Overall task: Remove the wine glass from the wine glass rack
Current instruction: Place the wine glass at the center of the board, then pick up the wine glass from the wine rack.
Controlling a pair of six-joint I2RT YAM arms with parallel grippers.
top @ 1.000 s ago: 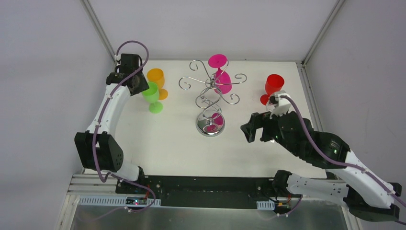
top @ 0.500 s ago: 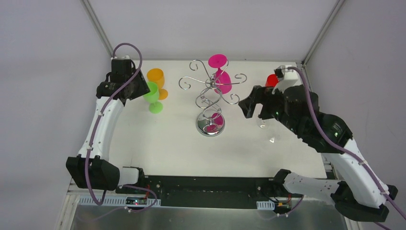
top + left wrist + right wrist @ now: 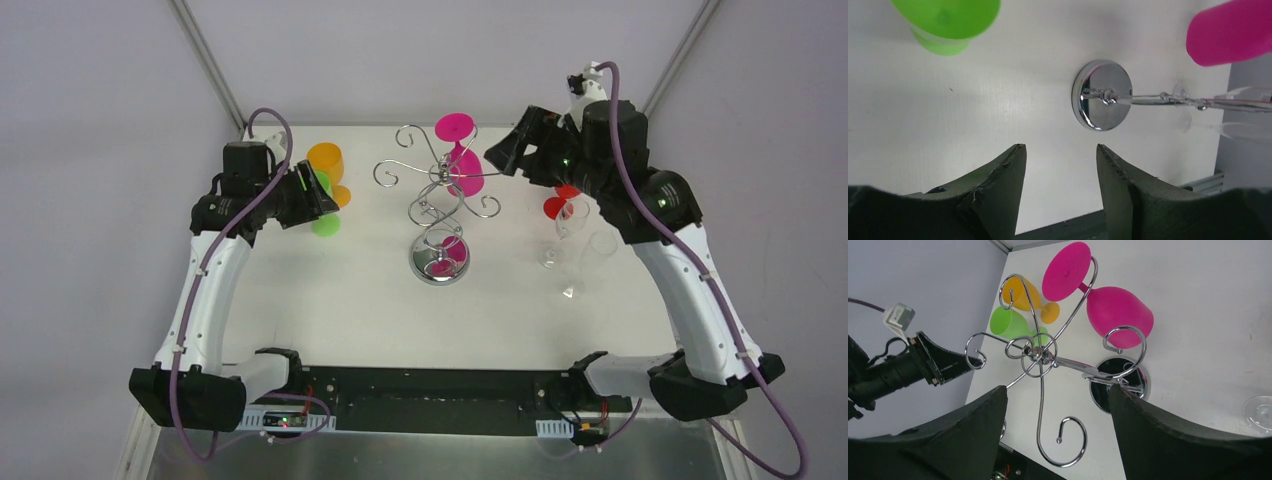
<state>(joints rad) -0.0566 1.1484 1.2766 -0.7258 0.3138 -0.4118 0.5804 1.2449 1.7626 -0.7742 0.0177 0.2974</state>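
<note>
1. The right fingers [image 3: 963, 440] are wide apart and hold nothing. They are up high, just to the right of the top of the wine glass rack [image 3: 437, 205], and they point at it.
2. The left fingers [image 3: 993, 195] are apart too, with nothing in them. They are on the left side, close to the green glass [image 3: 948, 15] and the orange glass [image 3: 325, 155] that stand on the counter [image 3: 340, 300].
3. I think the step now is the reach. The right arm is lining up on the glass, and no grab is made yet.
4. The pink wine glass [image 3: 1120, 315] hangs upside down on the far side of the rack. Its round foot sits on top, caught in the wire, and its bowl hangs below.
5. Next, the right fingers probably need to go a bit more to the left, get around the bowl or the thin stem, and squeeze softly. Then the foot has to slide out along the wire to the open end. A pull straight down would likely get stuck.
6. The rack is shiny silver wire with curly arms, a twisty middle and a round base [image 3: 1102, 95] like a mirror. The glass is bright pink and smooth, and you cannot see through it. A hard tug might tip the rack.
</note>
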